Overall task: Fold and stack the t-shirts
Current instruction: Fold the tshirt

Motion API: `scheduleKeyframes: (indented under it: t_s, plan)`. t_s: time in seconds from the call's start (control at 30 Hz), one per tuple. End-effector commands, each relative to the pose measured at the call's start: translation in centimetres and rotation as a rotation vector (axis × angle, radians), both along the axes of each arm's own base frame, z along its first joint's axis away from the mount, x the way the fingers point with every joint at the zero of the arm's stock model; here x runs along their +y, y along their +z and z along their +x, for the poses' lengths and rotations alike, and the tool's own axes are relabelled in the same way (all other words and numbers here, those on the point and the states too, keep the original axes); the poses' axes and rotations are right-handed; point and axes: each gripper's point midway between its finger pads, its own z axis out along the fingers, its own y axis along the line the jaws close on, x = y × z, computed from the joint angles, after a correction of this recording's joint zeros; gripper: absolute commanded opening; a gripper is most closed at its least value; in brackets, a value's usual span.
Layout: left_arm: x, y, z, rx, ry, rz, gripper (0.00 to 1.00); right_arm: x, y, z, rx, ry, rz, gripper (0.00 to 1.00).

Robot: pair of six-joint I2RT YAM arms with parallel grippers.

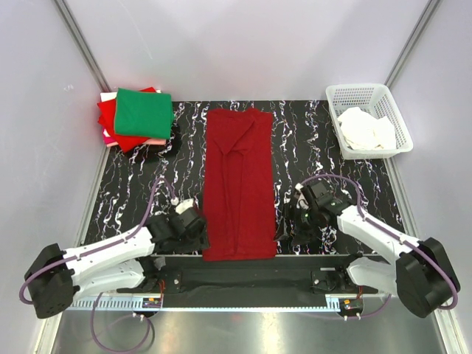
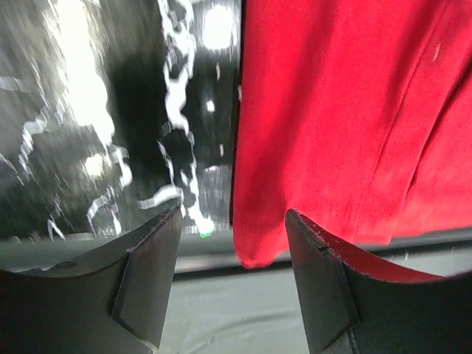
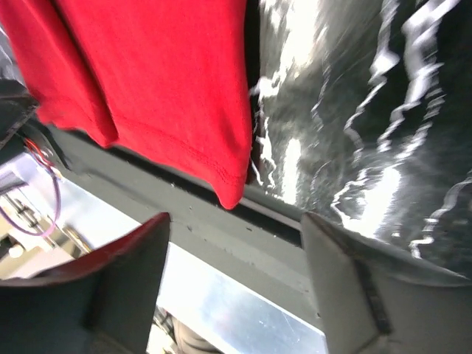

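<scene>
Left gripper (image 2: 232,221) and right gripper (image 3: 236,221) both gape, empty — each by a lower corner of the one crimson shirt (image 1: 240,184), centre frame. Upper left, one stack (image 1: 144,110) — green, red, pink shirts.

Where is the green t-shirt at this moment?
In the top view, the green t-shirt lies folded at the far left corner of the table, on top of a bright red shirt and left of the long dark red shirt.
</scene>
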Motion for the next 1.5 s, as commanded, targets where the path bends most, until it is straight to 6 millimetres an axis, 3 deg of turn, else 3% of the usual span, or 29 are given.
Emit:
scheduleKeyframes:
  t_s: [0.0, 0.1, 0.27, 0.57, 0.77, 0.87, 1.03, 1.33, 1.47]
  plan:
    - [-0.7, 0.3, -0.9, -0.001, 0.067, -0.059, 0.63, 2.4, 0.3, -1.2, 0.021, 0.017, 0.068, 0.75]
    - [-0.7, -0.5, -1.8, 0.007, 0.057, -0.063, 0.63, 3.2, -1.2, -2.5, 0.058, 0.029, 0.055, 0.68]
    - [-0.8, -1.6, -2.5, 0.022, 0.068, -0.067, 0.63, 3.3, -1.5, -2.3, 0.039, 0.018, 0.024, 0.52]
    - [-0.7, -1.7, -2.5, -0.001, 0.097, -0.083, 0.62, 3.7, -3.0, -2.5, 0.025, 0.034, -0.085, 0.55]
    - [-0.5, -0.4, -1.5, -0.075, 0.124, -0.125, 0.62, 3.7, -3.3, -2.4, 0.023, 0.034, -0.102, 0.43]
    - [-0.4, 0.2, -1.1, -0.119, 0.135, -0.165, 0.61, 3.7, -3.5, -2.2, 0.021, 0.034, -0.113, 0.22]
    - [-0.2, -0.6, -1.0, -0.127, 0.15, -0.175, 0.61, 3.6, -3.4, -2.1, 0.005, 0.03, -0.113, 0.0]
    - [-0.2, -2.2, -1.1, -0.09, 0.163, -0.11, 0.54, 3.6, -3.1, -2.2, -0.009, 0.022, -0.096, 0.0]
    - [-0.7, -2.5, -0.9, -0.076, 0.152, -0.083, 0.33, 3.6, -3.0, -2.2, -0.015, 0.02, -0.09, 0.0]
